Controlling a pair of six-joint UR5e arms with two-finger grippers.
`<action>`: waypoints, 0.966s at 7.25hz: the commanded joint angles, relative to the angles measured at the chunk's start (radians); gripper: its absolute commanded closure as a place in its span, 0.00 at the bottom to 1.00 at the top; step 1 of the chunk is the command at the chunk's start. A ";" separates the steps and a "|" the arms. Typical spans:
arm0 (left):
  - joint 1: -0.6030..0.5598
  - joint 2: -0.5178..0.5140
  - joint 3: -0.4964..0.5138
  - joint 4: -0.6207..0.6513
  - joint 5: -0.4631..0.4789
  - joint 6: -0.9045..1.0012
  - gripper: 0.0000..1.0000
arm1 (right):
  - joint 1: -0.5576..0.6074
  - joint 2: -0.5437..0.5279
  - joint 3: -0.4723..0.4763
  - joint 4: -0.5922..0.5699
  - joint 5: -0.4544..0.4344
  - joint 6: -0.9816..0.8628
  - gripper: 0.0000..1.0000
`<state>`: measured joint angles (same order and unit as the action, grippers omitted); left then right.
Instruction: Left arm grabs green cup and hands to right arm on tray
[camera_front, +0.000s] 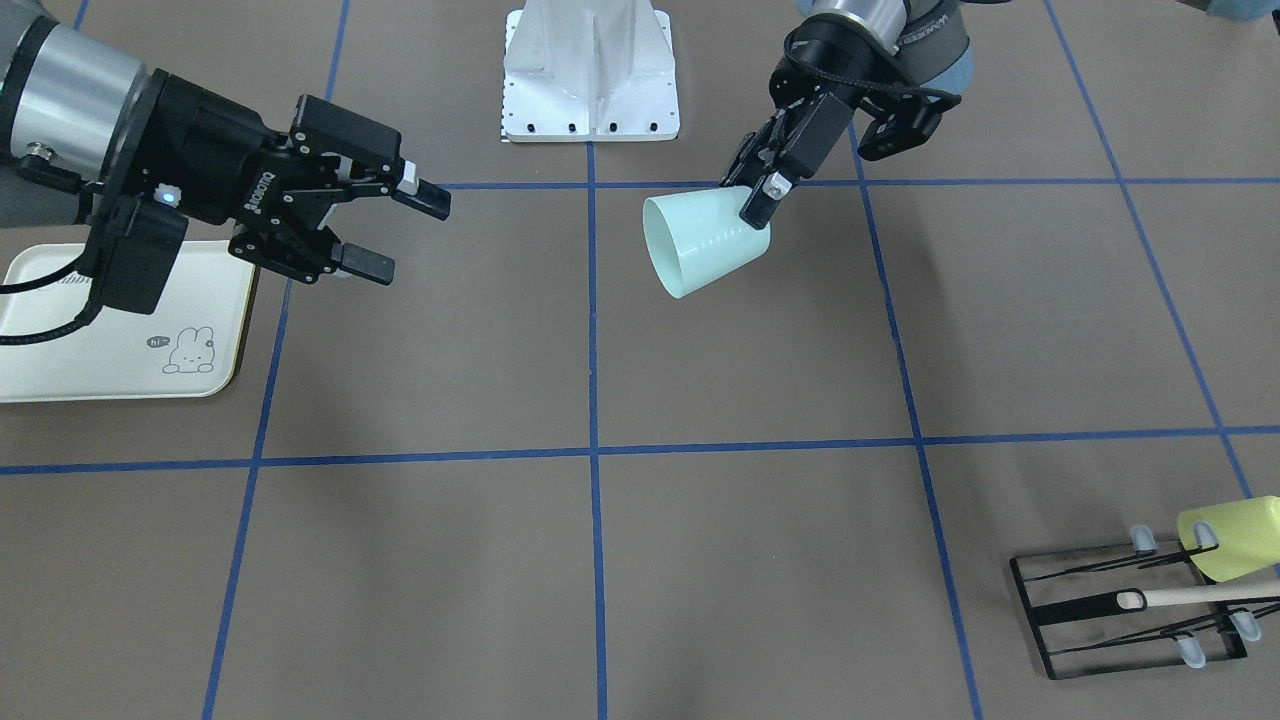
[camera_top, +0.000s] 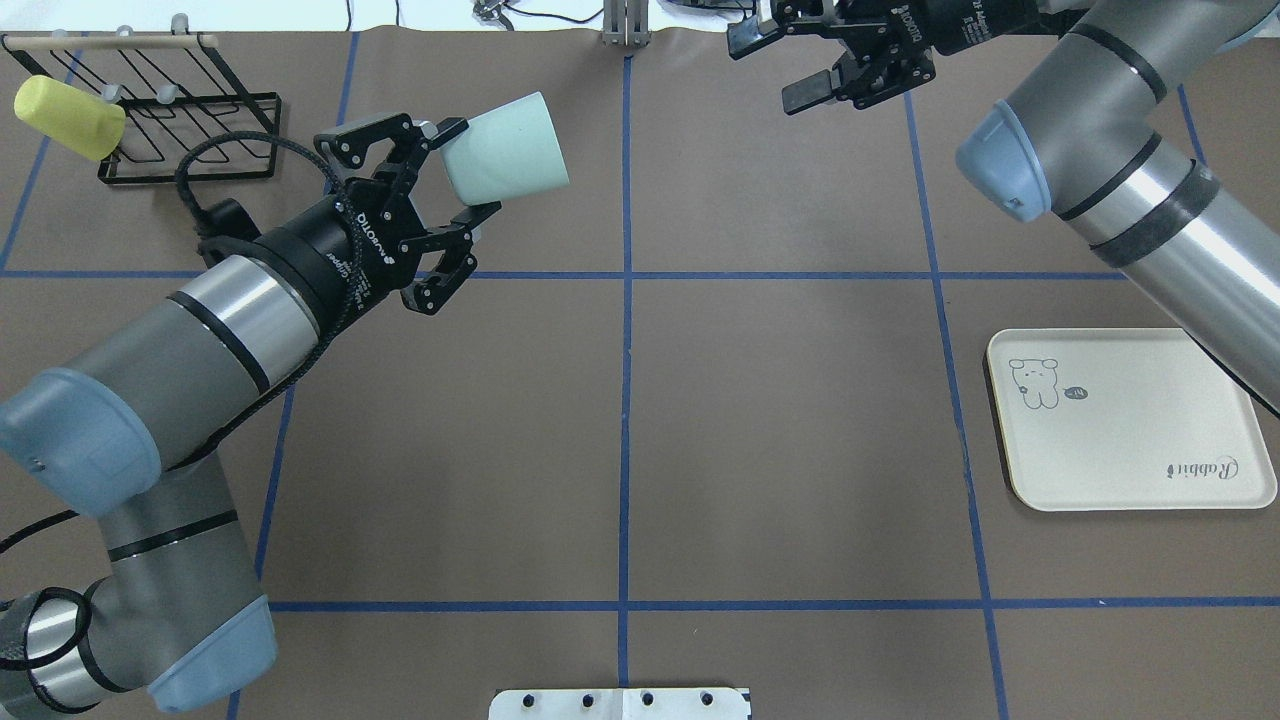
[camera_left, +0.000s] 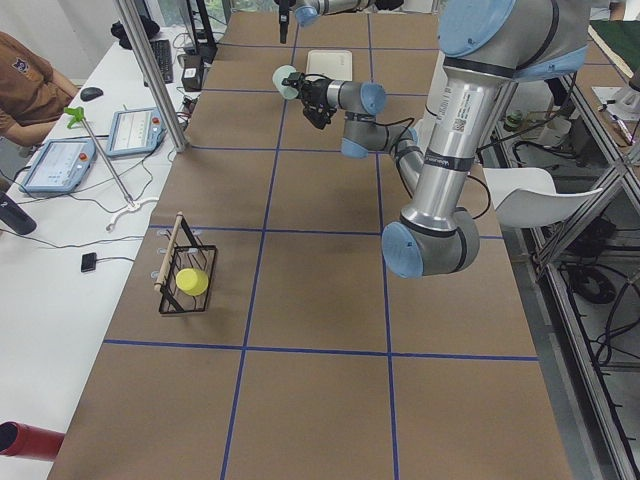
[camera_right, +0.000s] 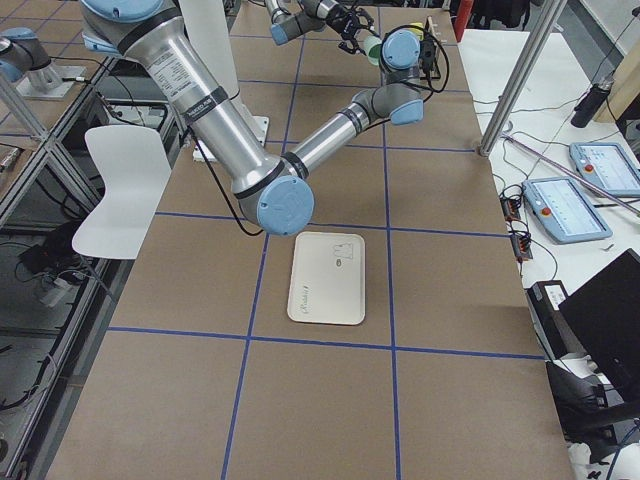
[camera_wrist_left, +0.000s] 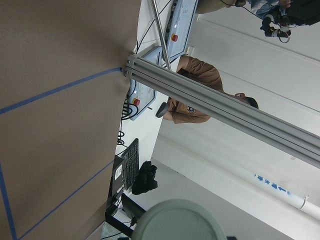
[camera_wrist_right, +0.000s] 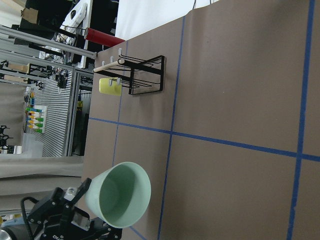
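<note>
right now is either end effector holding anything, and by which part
The left end effector grips the green cup by its narrow base end; the right end effector is open, holding nothing.

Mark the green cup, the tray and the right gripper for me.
green cup (camera_front: 710, 250): front-facing view, on its side wall.
tray (camera_top: 1120, 440): overhead view, on its bare middle.
right gripper (camera_front: 415, 237): front-facing view, midway between its open fingertips.

cups: 2, green cup (camera_front: 700, 245), yellow cup (camera_front: 1235, 540) | tray (camera_top: 1120, 440): 1 | rack (camera_front: 1075, 606): 1 | arms: 2, left arm (camera_top: 230, 330), right arm (camera_top: 1150, 200)
</note>
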<state>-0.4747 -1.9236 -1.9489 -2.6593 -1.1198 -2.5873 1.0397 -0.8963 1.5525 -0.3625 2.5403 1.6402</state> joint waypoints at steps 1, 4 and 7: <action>0.005 0.006 0.011 -0.046 -0.005 0.004 0.80 | -0.064 -0.021 -0.002 0.137 -0.089 0.003 0.08; 0.034 0.006 0.013 -0.050 -0.005 0.006 0.80 | -0.085 -0.018 0.006 0.244 -0.101 0.006 0.06; 0.090 0.005 0.016 -0.113 -0.003 0.001 0.80 | -0.096 -0.018 0.011 0.263 -0.124 0.006 0.15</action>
<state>-0.4007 -1.9181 -1.9326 -2.7534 -1.1231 -2.5858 0.9487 -0.9143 1.5623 -0.1040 2.4223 1.6470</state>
